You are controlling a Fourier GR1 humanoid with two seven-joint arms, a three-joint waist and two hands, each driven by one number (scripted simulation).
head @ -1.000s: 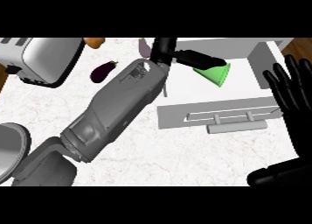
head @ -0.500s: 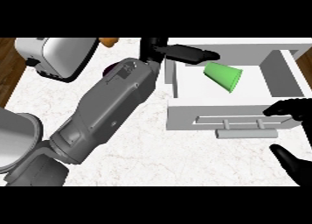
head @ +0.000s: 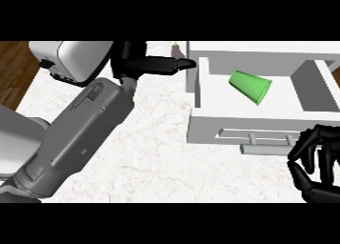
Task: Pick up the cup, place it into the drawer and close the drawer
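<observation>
While the green cup (head: 250, 86) is lying on its side inside the open white drawer (head: 200, 125), the left hand (head: 145, 66) is hovering just beside the drawer's left wall, fingers stretched straight and holding nothing. Low at the head view's right, the right hand (head: 320, 162) is sitting at the drawer's handle (head: 267, 148), fingers curled; whether they are touching it cannot be told. A toaster (head: 70, 59) is standing on the marble counter (head: 162, 157) at upper left.
</observation>
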